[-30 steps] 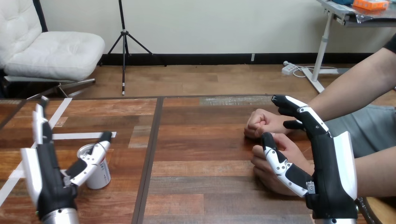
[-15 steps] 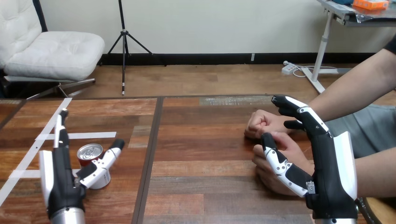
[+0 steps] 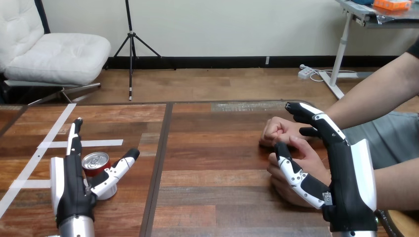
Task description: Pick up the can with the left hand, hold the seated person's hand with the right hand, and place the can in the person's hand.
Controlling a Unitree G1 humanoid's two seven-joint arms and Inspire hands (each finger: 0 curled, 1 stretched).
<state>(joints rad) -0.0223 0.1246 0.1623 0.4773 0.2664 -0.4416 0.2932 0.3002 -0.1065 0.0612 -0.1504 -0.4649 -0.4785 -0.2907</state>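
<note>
We see the can (image 3: pixel 96 164) standing upright on the bench (image 3: pixel 207 163), and we place everything from it. The left hand (image 3: pixel 74 190) sits just to the can's left and nearer side, its fingers (image 3: pixel 75 140) straight and spread wide from the thumb, which reaches along the can's near side; the can stands in that gap, and we cannot tell whether anything touches it. Well to the can's right, the right hand (image 3: pixel 348 182) is held mostly open above the person's nearer hand (image 3: pixel 310 157), fingers bent. The person's farther hand (image 3: pixel 276 131), a fist, rests just beyond on the bench
</note>
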